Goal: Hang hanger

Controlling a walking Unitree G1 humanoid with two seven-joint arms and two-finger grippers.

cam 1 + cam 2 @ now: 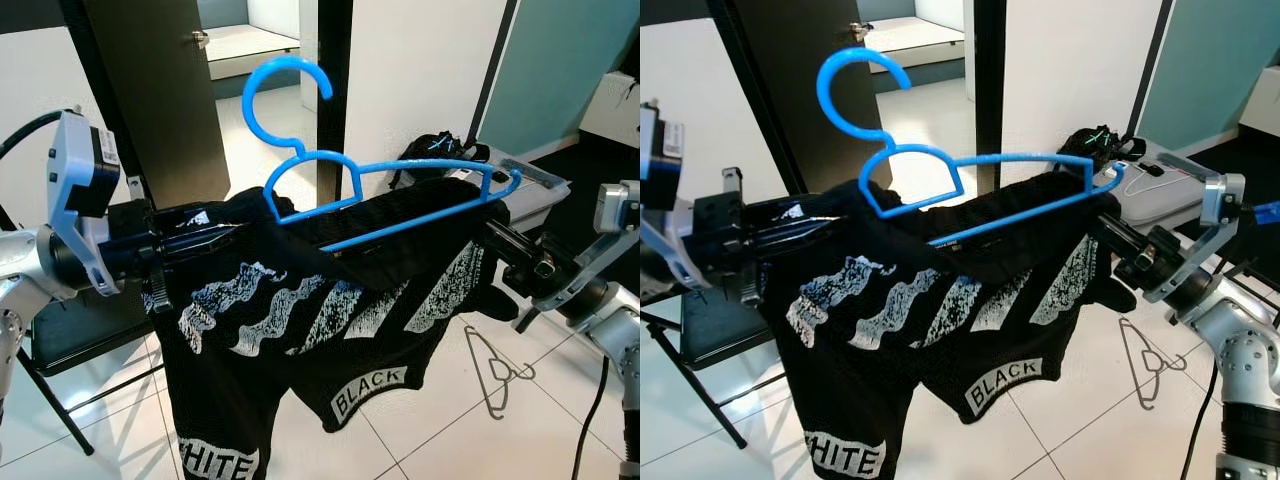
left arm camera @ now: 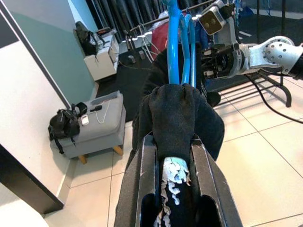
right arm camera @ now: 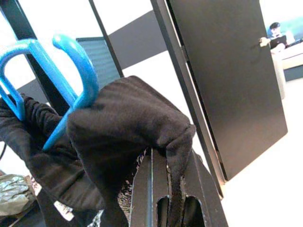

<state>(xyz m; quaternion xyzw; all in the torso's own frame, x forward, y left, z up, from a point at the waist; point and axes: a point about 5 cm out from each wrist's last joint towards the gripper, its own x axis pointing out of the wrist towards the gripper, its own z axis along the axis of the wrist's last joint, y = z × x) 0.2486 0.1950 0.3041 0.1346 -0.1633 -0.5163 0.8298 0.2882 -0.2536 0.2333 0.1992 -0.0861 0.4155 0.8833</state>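
Observation:
A blue plastic hanger (image 1: 420, 165) is held level before me, its hook (image 1: 262, 85) up and free. Black shorts (image 1: 300, 310) with white print are held at the waist around its lower bar and hang down. My left gripper (image 1: 200, 238) is shut on the shorts' left end; in the left wrist view the cloth (image 2: 173, 113) bulges between its fingers (image 2: 142, 161). My right gripper (image 1: 505, 240) is shut on the right end, where the hanger's tip (image 3: 75, 61) pokes out beside the pinched cloth (image 3: 128, 113).
A bare wire hanger (image 1: 495, 370) lies on the white tiled floor at the right. Behind stand a grey ottoman (image 1: 535, 195) with a black bag (image 1: 435, 150), a black pillar (image 1: 335, 100) and a dark door (image 1: 160, 90). A black chair (image 1: 60, 340) is at my left.

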